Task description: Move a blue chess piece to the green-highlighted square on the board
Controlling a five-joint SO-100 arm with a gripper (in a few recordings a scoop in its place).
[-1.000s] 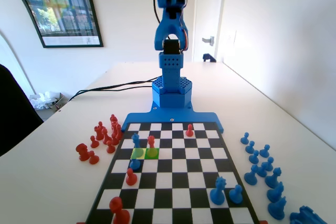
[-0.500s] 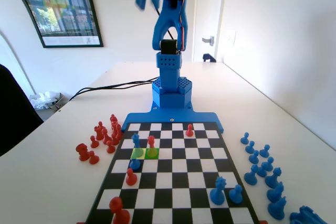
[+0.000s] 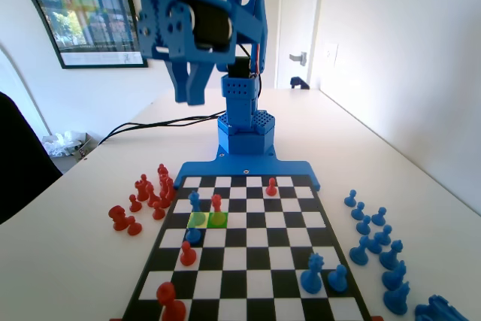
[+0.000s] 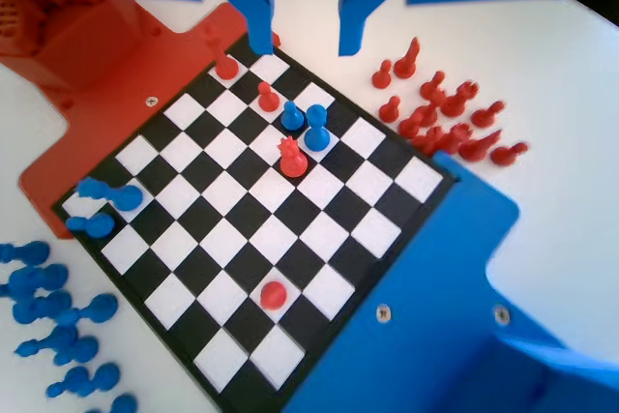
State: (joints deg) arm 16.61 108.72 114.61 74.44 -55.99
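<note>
The slim blue chess piece [image 3: 195, 201] [image 4: 316, 128] stands on the left part of the board [image 3: 255, 261] [image 4: 242, 229], at the far edge of the paler yellow-green square [image 3: 197, 220]. Right beside that is the green-highlighted square [image 3: 218, 220], with a red piece [image 3: 216, 204] [image 4: 292, 157] at its far edge. My gripper [image 3: 188, 99] [image 4: 305, 45] hangs high above the table behind the board's left side, jaws pointing down. It is open, with nothing between the jaws.
A squat blue pawn [image 3: 193, 235] and a red pawn [image 3: 188, 253] stand just in front of the yellow-green square. Two larger blue pieces [image 3: 312, 274] are at the near right. Loose red pieces [image 3: 150, 193] lie left of the board, loose blue ones [image 3: 372, 238] right.
The arm has swung down and toward the picture's left in the fixed view, bringing the gripper into sight above the board's far left. No piece has moved.
</note>
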